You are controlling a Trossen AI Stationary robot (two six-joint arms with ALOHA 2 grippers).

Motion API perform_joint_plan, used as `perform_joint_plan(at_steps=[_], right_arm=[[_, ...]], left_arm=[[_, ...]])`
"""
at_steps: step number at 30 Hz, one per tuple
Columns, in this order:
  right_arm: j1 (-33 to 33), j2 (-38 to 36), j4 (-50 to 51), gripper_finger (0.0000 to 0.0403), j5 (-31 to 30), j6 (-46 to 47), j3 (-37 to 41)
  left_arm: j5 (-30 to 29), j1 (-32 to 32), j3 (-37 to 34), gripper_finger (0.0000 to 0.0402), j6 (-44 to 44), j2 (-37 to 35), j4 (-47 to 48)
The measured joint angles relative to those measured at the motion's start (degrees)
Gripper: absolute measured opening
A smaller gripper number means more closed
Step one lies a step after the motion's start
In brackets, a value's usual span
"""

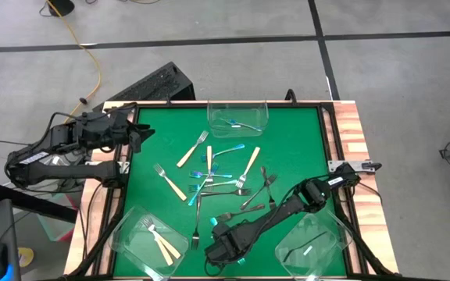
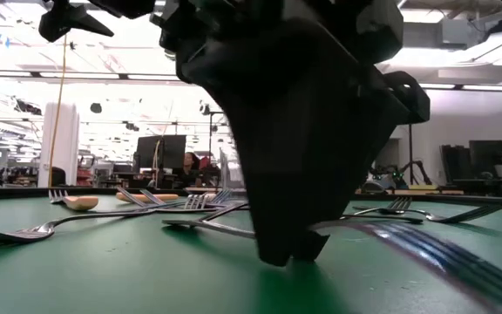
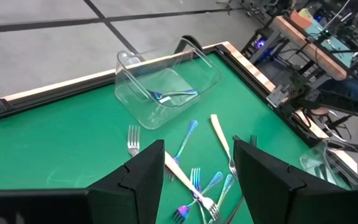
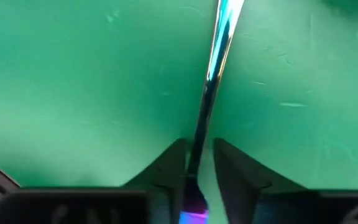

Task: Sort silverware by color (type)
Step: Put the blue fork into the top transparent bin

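Observation:
My right gripper (image 1: 225, 251) stands at the mat's near edge, pointing down, with its fingers closing around a slim blue fork (image 4: 213, 68) that lies on the green mat. The low view shows that fork (image 2: 425, 249) running out from under the fingertips. Several loose forks (image 1: 213, 176), tan-handled, blue and dark grey, lie flat at the mat's middle. My left gripper (image 3: 197, 155) waits open above the mat's far left corner with nothing between its fingers. My right gripper has the blue fork's thin stem (image 4: 199, 140) between its two fingers, not yet pinched. The fingers come from above, pointing down, and lie across the fork. The fork lies flat on the mat, both ends reaching out past the fingers.
A clear tub (image 1: 237, 117) at the far edge holds a blue fork. A tub (image 1: 148, 238) at the near left holds tan-handled forks. Another tub (image 1: 312, 248) sits at the near right beside my right arm. Wooden rails (image 1: 348, 148) border the mat.

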State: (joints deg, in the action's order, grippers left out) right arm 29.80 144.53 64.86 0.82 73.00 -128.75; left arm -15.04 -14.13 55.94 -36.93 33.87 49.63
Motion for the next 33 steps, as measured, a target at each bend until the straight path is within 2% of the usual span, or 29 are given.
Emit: perform_joint_plan(at_steps=[4,8,21,33], right_arm=[[0.0,0.0,0.0,0.0044,0.4,-1.3,0.0],[0.0,0.0,0.0,0.0012,0.5,-2.6,0.0],[-2.5,-1.8,0.6,0.0013,1.4,-9.1,0.2],[-8.2,-10.0,3.8,0.0013,-4.5,-21.0,0.2]], left_arm=[[-1.1,0.0,0.0,0.0176,0.0,0.0,0.0],[-2.0,0.0,0.0,0.0176,0.0,0.0,0.0],[-2.3,0.0,0.0,0.0176,0.1,0.0,0.0],[-4.3,0.0,0.0,0.0176,3.0,0.0,-0.1]])
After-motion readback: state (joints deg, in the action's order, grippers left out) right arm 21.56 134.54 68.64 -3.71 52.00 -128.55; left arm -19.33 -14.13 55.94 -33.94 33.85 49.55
